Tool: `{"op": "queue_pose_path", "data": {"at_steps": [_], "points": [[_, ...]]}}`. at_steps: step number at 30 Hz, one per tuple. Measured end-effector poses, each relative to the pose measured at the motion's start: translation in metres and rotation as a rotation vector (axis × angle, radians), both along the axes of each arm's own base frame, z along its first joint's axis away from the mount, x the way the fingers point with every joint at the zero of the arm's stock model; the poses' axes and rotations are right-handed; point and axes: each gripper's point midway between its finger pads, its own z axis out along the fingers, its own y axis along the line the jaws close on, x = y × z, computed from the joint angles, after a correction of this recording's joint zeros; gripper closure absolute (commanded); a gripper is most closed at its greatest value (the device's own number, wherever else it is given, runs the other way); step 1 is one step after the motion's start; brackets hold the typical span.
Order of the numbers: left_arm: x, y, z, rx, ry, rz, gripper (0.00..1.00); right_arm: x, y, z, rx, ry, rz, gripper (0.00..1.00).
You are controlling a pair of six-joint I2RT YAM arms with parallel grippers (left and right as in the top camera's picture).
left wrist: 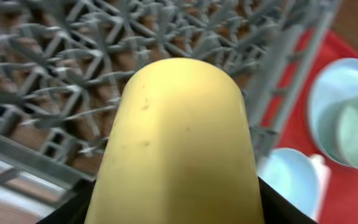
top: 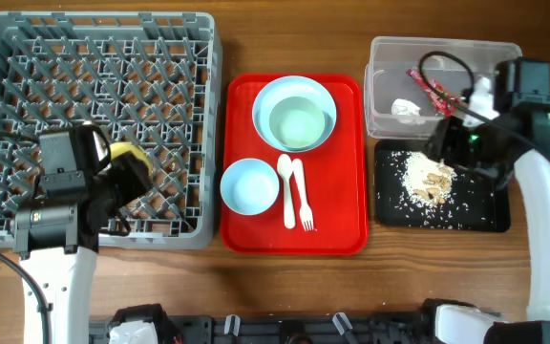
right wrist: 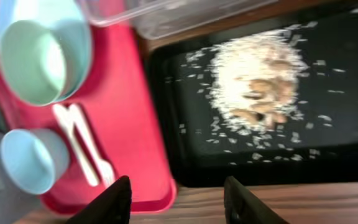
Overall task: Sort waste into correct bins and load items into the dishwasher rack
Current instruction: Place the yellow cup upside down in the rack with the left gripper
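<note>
No text, label, brand or number can be read in any of the three views. The red snack wrapper (top: 430,92), lying in the clear tub (top: 385,57) at the far right of the table, is too small and crumpled in the overhead view for any print on it to be made out.

One plate (top: 264,96), two bowls (top: 300,124) (top: 248,185), one cup (top: 130,164), one spoon (top: 286,189), one fork (top: 303,199).
</note>
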Motion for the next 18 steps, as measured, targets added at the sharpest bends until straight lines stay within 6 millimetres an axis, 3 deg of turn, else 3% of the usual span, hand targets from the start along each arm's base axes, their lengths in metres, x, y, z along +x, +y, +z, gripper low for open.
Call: {"op": "queue_pose_path", "data": {"at_steps": [4, 9, 14, 16, 17, 18], "points": [[-0.003, 0.023, -0.001, 0.113, 0.021, 0.065, 0.96, 0.000, -0.010, -0.001, -0.028, -0.001, -0.010, 0.47], [-0.007, 0.047, -0.026, 0.140, 0.149, 0.142, 0.96, -0.001, -0.011, -0.001, -0.033, 0.001, 0.000, 0.47], [0.000, 0.043, -0.062, 0.080, 0.282, 0.124, 0.96, -0.003, -0.010, -0.001, -0.032, 0.009, 0.000, 0.47], [0.006, 0.042, -0.077, 0.062, 0.324, 0.116, 0.84, -0.003, -0.010, -0.001, -0.032, 0.009, 0.000, 0.47], [0.009, 0.042, -0.083, 0.058, 0.338, 0.114, 0.84, -0.003, -0.010, -0.001, -0.032, 0.010, 0.000, 0.47], [0.011, 0.041, -0.087, 0.053, 0.346, 0.112, 0.55, -0.003, -0.010, -0.001, -0.032, 0.010, 0.000, 0.47]]}}
